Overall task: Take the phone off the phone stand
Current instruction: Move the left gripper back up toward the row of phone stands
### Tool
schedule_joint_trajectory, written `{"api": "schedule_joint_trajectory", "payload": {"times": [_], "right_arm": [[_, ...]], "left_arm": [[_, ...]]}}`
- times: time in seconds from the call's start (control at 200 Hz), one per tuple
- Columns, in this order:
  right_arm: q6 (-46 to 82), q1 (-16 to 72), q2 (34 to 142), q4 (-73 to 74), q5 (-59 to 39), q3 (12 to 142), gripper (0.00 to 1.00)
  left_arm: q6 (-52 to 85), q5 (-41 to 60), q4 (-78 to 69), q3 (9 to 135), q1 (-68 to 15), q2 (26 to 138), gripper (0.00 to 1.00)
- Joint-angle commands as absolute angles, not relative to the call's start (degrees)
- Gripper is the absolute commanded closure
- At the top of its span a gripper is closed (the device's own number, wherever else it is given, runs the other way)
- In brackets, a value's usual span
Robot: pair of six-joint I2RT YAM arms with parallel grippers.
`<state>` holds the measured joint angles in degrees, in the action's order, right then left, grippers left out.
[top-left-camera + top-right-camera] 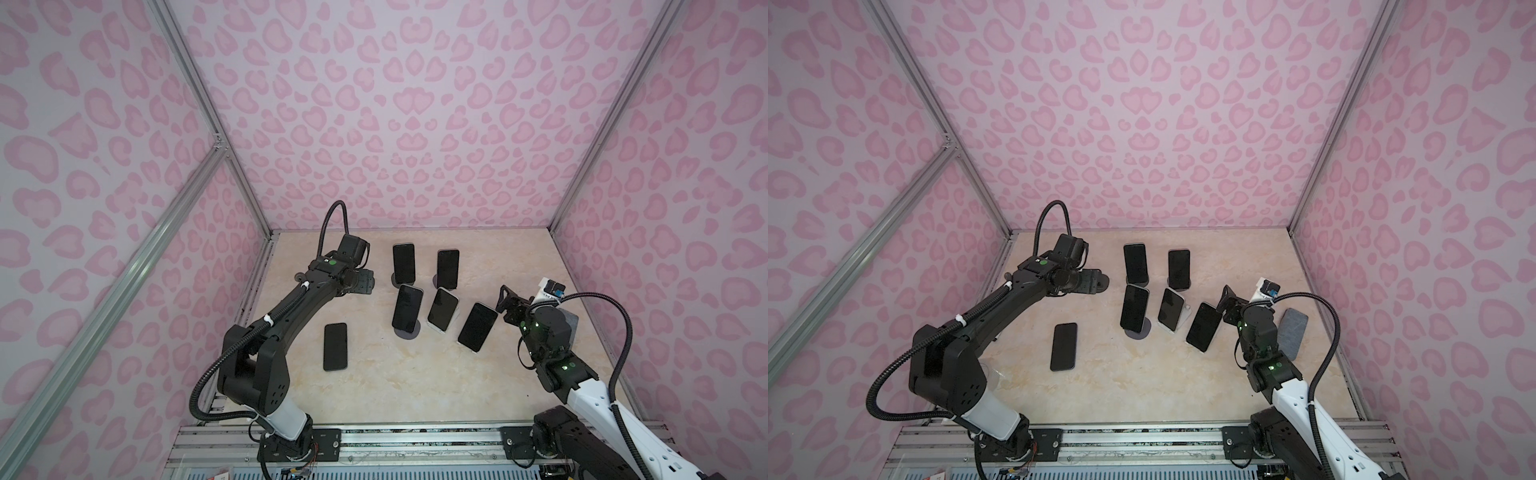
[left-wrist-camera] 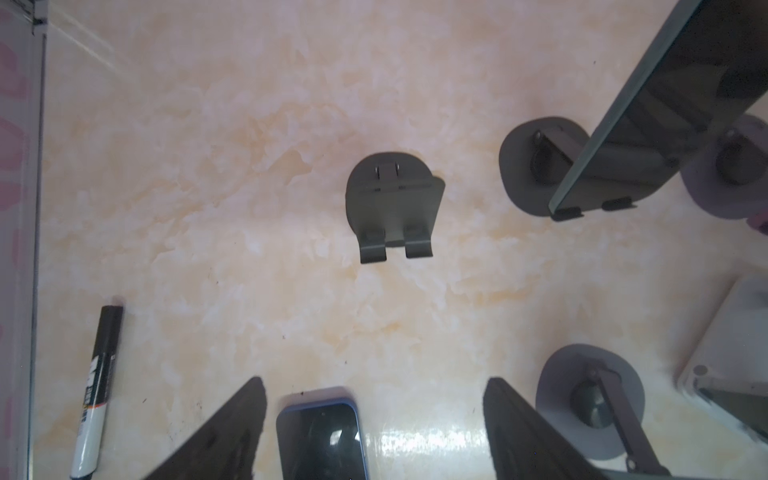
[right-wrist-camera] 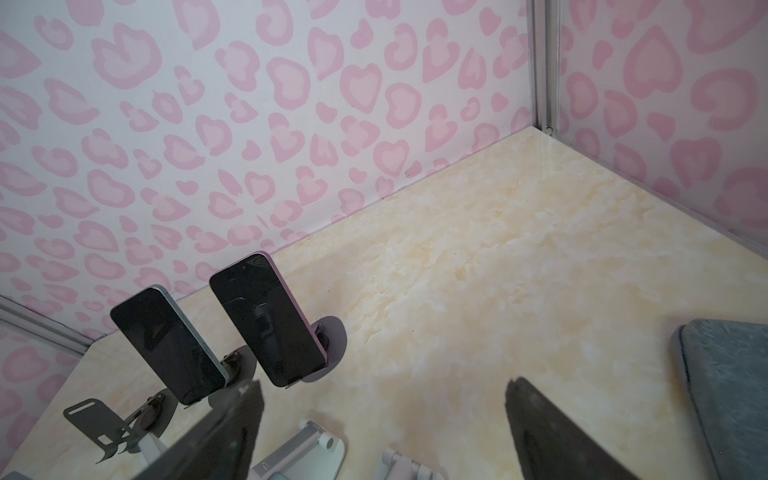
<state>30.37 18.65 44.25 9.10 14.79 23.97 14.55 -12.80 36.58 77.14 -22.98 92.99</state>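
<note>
Several dark phones lean on stands mid-table, among them a back pair [image 1: 404, 263] [image 1: 448, 269] and a front-right one [image 1: 478, 327]. Another phone [image 1: 335, 346] lies flat on the table at the left; in the left wrist view its blue-edged top [image 2: 322, 436] shows between my fingers. My left gripper [image 1: 365, 284] [image 2: 374, 384] hangs open and empty above an empty dark phone stand [image 2: 392, 212]. My right gripper [image 1: 505, 300] [image 3: 384, 386] is open and empty, just right of the front-right phone, over two white stand bases [image 3: 307, 453].
A black-and-white marker [image 2: 97, 390] lies near the left wall. A grey pad [image 1: 1292, 332] [image 3: 727, 395] lies by the right wall. Pink patterned walls close in the marbled table [image 1: 395, 386] on three sides.
</note>
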Motion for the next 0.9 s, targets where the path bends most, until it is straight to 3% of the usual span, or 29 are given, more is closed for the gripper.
{"api": "schedule_joint_trajectory", "payload": {"times": [0.0, 0.325, 0.895], "right_arm": [[29.19, 19.11, 44.36, 10.59, 14.98, 24.06, 0.06], [28.74, 19.51, 43.09, 9.92, 16.38, 24.06, 0.04], [28.65, 19.71, 43.09, 9.66, 16.66, 24.18, 0.03]], "left_arm": [[16.47, -15.20, 26.87, 75.80, -23.19, 93.37, 0.14], [18.86, -15.14, 26.01, 83.52, -23.26, 103.61, 0.12], [18.53, -16.99, 30.24, 90.84, -24.19, 111.04, 0.12]]}}
